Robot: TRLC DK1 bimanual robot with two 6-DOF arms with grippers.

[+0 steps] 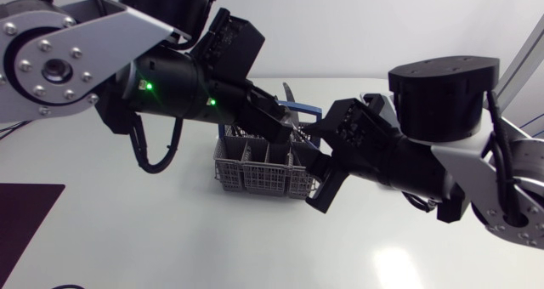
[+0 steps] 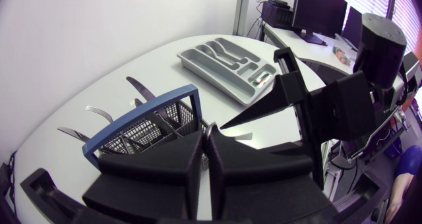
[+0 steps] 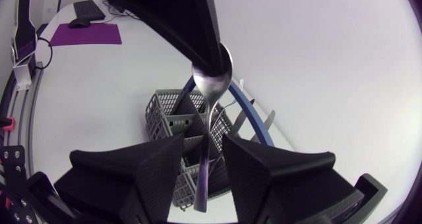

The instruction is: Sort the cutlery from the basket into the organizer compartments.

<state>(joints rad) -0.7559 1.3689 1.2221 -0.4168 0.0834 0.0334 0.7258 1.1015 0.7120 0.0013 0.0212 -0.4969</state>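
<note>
Presumably mid-handover above basket (image 1: 255, 174): spoon (image 3: 211, 85) pinched by left gripper (image 2: 207, 137), right gripper (image 3: 204, 151) spread around handle; next, closing right before left release.

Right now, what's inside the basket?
Knives and a fork show in the basket; the spoon hangs over it in the left hand. The near compartments look empty.
</note>
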